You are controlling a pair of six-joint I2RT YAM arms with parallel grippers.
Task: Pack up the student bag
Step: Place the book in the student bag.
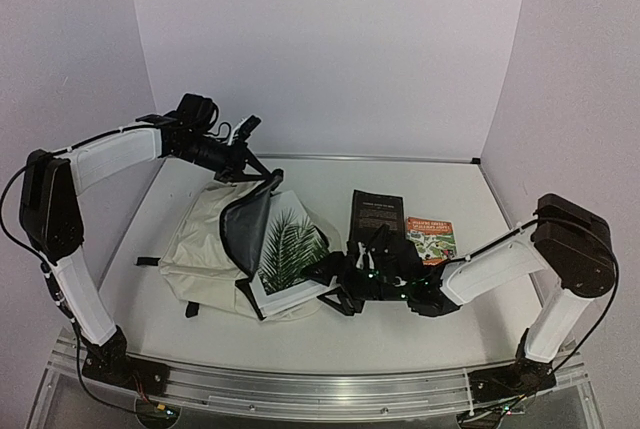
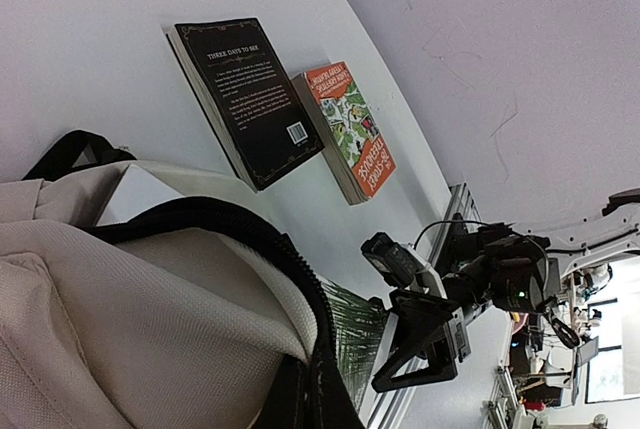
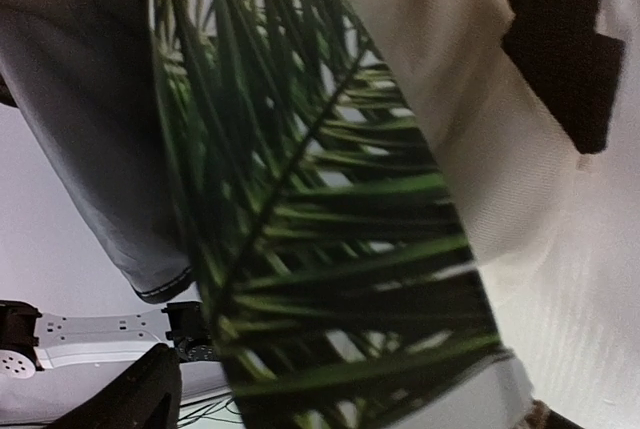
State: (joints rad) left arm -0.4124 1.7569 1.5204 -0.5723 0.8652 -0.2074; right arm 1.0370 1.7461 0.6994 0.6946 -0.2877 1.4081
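Observation:
The student bag is a cream backpack lying at the left of the table, its mouth facing right. My left gripper is shut on the bag's black zipper edge and holds the flap up, showing the grey lining. A large palm-leaf book lies half inside the mouth. My right gripper is open wide at the book's near right corner. The book fills the right wrist view, with cream bag fabric beside it, and my fingers show at the bottom corners there.
A black book and an orange book lie side by side on the table right of the bag; both also show in the left wrist view, black and orange. Black straps trail at the bag's near side.

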